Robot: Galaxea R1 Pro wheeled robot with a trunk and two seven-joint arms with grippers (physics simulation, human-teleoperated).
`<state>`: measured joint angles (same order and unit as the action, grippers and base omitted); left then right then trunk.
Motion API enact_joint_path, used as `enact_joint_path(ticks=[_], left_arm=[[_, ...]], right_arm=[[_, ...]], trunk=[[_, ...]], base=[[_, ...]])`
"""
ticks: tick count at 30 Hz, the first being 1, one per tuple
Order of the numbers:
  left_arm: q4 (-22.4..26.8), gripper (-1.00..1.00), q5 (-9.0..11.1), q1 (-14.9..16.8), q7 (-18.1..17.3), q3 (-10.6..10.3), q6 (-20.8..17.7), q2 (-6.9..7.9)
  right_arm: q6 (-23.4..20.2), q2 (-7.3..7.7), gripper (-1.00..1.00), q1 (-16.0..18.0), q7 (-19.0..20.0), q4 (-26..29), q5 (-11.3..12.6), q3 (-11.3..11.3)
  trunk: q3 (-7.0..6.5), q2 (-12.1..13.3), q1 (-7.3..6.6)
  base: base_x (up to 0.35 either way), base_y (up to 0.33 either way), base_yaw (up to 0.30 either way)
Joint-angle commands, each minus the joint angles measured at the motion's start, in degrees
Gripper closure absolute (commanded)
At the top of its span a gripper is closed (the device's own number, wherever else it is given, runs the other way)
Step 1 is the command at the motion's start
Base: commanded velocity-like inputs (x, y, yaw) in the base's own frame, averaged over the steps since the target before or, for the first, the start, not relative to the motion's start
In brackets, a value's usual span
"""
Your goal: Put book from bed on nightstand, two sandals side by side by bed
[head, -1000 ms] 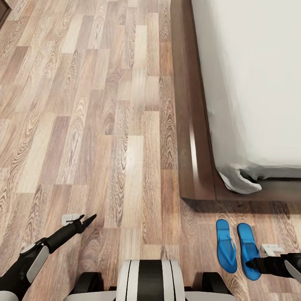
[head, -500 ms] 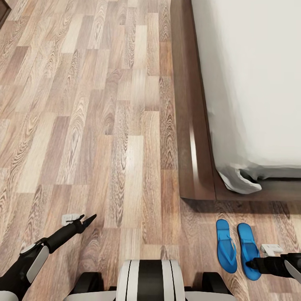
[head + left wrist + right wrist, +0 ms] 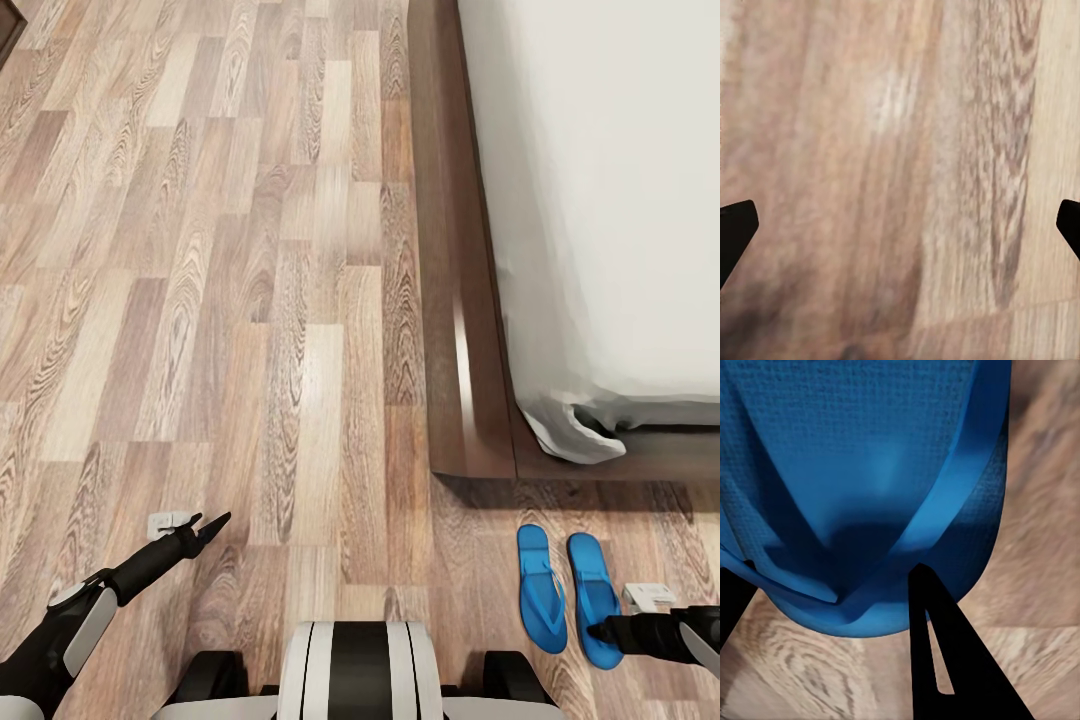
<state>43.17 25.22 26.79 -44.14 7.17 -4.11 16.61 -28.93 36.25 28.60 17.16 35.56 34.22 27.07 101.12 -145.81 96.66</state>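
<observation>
Floor (image 3: 250, 300): light brown wood planks, running from 6 o'clock up to 12 o'clock in the head view.
Bed (image 3: 455, 300): fills the 1 to 3 o'clock part of the head view. Its dark wood frame ends in a corner near 4 o'clock. A pale mattress (image 3: 610, 200) lies on top, with a crumpled bit of sheet at its corner.
Sandals: two bright blue flip-flops lie flat on the floor at about 5 o'clock, just past the foot of the bed frame. The left sandal (image 3: 541, 587) and the right sandal (image 3: 594, 595) lie side by side, close together, pointing the same way.
Right claw (image 3: 598, 632): it is down at the near end of the right sandal. In the right wrist view its dark fingers (image 3: 937, 660) sit on either side of the blue strap and sole edge (image 3: 870, 495). The fingers look narrow, but I cannot tell if they really pinch the sandal.
Left claw (image 3: 212, 527): at about 7 o'clock, over bare floor, well apart from the sandals. In the left wrist view the two dark fingertips (image 3: 735, 225) show at the far sides, so it is spread wide and holds nothing.
Robot body (image 3: 355, 670): white and black, at 6 o'clock.
</observation>
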Motion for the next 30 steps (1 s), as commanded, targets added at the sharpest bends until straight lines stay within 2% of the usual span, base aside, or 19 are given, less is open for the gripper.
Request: enact_joint_path(ticks=[1,9,22,30], left_arm=[[-0.02,-1.0,0.45,0.02,-0.25,0.03,-0.42,-0.01],[-0.04,-1.0,0.45,0.02,-0.25,0.03,-0.41,0.0],[-0.03,-1.0,0.45,0.02,-0.25,0.03,-0.43,-0.04],[-0.05,-1.0,0.45,0.02,-0.25,0.01,-0.45,-0.05]], right_arm=[[-0.16,-0.03,1.0,0.06,-0.06,-0.03,0.23,0.26],[0.14,-0.13,1.0,0.05,-0.02,-0.3,0.23,0.26],[4.68,-0.14,1.0,0.05,-0.02,-0.57,0.23,0.37],[5.11,-0.14,1.0,0.05,-0.02,-0.52,0.23,0.39]], trunk=[[0.03,-0.01,-0.01],[0.03,-0.01,-0.01],[0.03,-0.01,-0.01],[0.03,-0.01,-0.01]], base=[[0.0,0.0,0.0],[0.0,0.0,0.0],[0.0,0.0,0.0],[0.0,0.0,0.0]])
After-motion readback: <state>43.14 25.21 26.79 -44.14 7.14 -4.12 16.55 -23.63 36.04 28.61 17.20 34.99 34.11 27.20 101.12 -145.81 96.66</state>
